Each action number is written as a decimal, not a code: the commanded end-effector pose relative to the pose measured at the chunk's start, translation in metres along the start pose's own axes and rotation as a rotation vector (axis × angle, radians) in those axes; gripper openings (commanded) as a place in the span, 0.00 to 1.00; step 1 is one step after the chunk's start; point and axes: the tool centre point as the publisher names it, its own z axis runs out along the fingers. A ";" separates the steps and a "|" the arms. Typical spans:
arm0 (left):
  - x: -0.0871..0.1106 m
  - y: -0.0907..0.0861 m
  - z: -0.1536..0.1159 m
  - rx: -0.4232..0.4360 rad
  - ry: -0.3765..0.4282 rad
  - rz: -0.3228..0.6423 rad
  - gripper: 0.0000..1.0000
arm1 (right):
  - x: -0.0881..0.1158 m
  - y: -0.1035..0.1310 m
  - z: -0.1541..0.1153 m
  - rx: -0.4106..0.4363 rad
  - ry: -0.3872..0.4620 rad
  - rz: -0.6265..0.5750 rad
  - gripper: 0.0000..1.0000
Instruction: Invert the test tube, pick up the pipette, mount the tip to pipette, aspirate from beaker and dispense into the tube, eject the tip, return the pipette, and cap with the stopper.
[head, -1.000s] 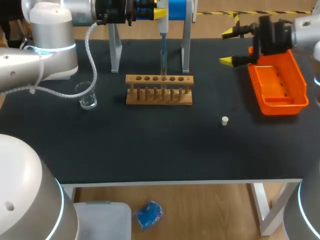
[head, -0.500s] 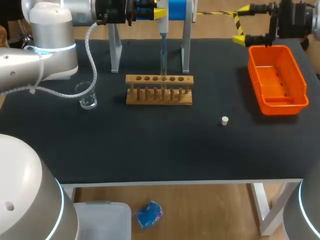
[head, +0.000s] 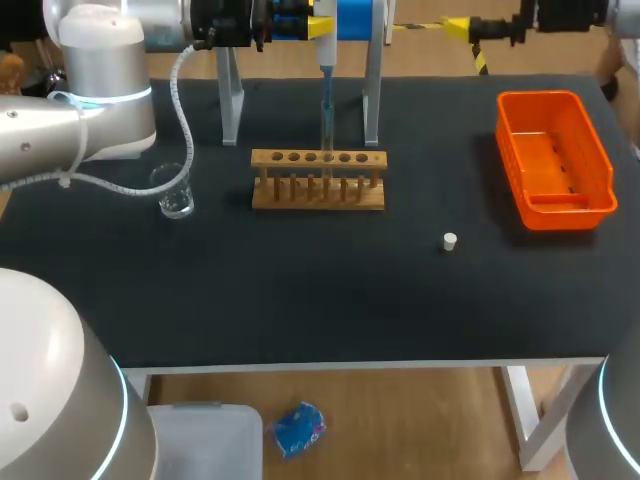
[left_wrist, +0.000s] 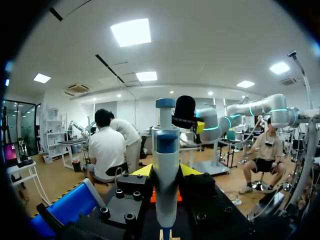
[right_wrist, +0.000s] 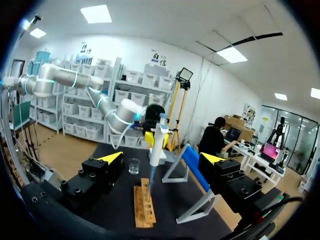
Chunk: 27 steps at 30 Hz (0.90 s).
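Operator: Pipette (head: 325, 55) position, and why there?

Recorder: Left gripper (left_wrist: 166, 171) has its jaws closed on the pipette body, one yellow tip on either side. It holds the pipette upright just in front of the blue stand (head: 355, 20). The pipette tip (head: 325, 120) points straight down into a middle hole of the wooden rack (head: 318, 192). Judgement: this is the dispense step, and the vertical hold sends the liquid down into the test tube. The tube itself I cannot tell apart from the tip.

Operator: Right side?

Recorder: Right gripper (right_wrist: 162, 161) has its jaws spread wide with nothing between them. It hangs high at the far edge of the table (head: 300, 290) and looks along the rack. Judgement: it is still moving, on its way up toward the pipette's top.

Operator: Remaining items?

Recorder: Stopper (head: 450, 240) lies alone on the table between the rack and the orange tray (head: 503, 140), not yet used. Beaker (head: 175, 190) stands apart from the rack on its other side.

Operator: Change over the last second?

Recorder: The right gripper was at the tray's far inner corner, over the table. It has drawn back and up, and only one yellow tip now shows at the far edge. Left arm, pipette, rack, beaker and stopper are unmoved.
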 end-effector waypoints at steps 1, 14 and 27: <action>0.000 -0.001 0.000 -0.002 -0.002 0.000 0.00 | -0.010 0.011 0.023 -0.016 0.028 0.002 1.00; 0.000 -0.001 0.000 -0.002 -0.002 0.000 0.00 | -0.008 0.053 0.083 -0.088 0.109 -0.006 0.00; 0.000 -0.001 0.000 -0.002 -0.002 0.000 0.00 | -0.009 0.069 0.108 -0.101 0.163 0.150 0.00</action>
